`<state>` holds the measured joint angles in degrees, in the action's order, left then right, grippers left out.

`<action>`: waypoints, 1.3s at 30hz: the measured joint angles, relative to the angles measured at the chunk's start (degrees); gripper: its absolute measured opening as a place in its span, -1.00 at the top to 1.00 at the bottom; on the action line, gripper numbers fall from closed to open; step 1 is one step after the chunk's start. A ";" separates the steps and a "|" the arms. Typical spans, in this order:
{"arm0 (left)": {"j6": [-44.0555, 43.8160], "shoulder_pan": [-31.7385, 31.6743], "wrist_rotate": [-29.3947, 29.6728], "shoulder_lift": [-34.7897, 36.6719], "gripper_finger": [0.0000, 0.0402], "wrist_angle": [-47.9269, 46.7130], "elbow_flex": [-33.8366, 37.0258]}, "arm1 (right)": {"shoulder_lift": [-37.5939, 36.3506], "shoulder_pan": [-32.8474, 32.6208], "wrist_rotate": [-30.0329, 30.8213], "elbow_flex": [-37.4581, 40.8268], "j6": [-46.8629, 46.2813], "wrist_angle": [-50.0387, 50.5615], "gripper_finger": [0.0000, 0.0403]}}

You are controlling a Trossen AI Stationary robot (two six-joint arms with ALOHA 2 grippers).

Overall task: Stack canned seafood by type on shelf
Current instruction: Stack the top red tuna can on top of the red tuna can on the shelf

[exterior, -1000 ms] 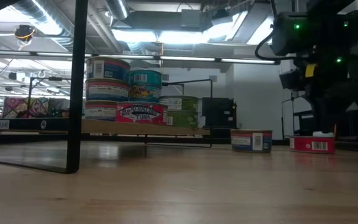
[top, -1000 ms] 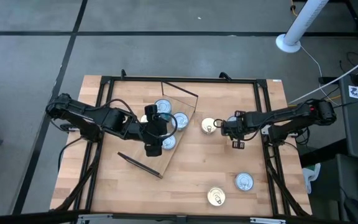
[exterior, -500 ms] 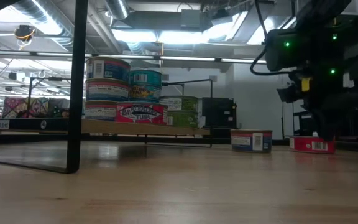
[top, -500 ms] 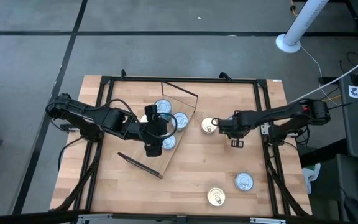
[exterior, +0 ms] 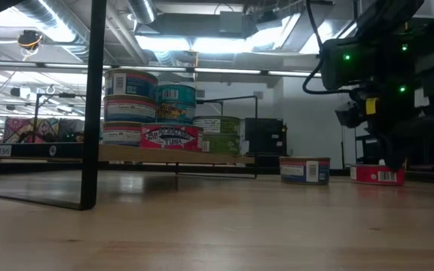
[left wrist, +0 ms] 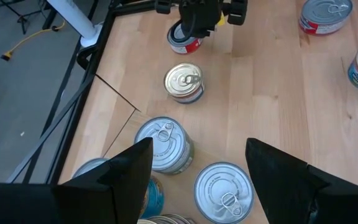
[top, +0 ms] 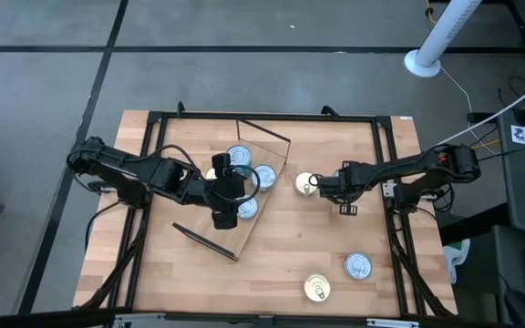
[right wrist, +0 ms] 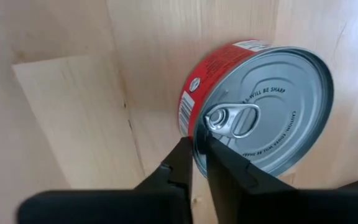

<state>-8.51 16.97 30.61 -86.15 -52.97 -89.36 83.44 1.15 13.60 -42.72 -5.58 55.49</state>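
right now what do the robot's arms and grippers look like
Both arms are black and jointed, built of slim links with black cables looped alongside. The left gripper has two broad, flat, matte black fingers. The right gripper has narrower black fingers that taper toward the tips. From table height, the right arm shows small green indicator lights and a yellow patch on its dark housing.

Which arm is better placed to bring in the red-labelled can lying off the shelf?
The right. The right gripper is already at the rim of the red-labelled can, fingers nearly together on its edge. The left gripper hangs open over the stacked cans on the shelf, farther away.
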 joint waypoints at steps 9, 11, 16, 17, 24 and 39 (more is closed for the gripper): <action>0.00 0.76 0.05 0.26 -0.26 -4.43 0.00 | 0.02 0.00 -1.58 0.07 0.09 -0.22 0.94; -0.27 1.11 0.03 0.26 -0.26 -5.92 0.00 | 0.02 0.00 -1.68 0.07 0.11 -0.22 0.97; -1.55 1.88 0.04 0.26 -0.26 -7.60 0.00 | 0.04 0.00 -2.21 0.09 0.11 -0.31 0.99; -1.57 1.90 0.04 0.26 -0.26 -8.20 0.00 | 0.04 0.00 -2.33 0.09 0.11 -0.32 0.99; -1.62 1.79 0.04 0.26 -0.26 -8.18 0.00 | 0.04 -0.01 -4.77 -0.04 0.09 -0.51 0.99; -1.59 1.79 0.04 0.22 -0.26 -8.14 0.00 | 0.28 -0.84 -15.17 -3.98 0.04 -8.66 1.00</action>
<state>-10.11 18.76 30.65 -85.93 -61.11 -89.36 83.72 0.30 -1.56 -46.70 -5.55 46.83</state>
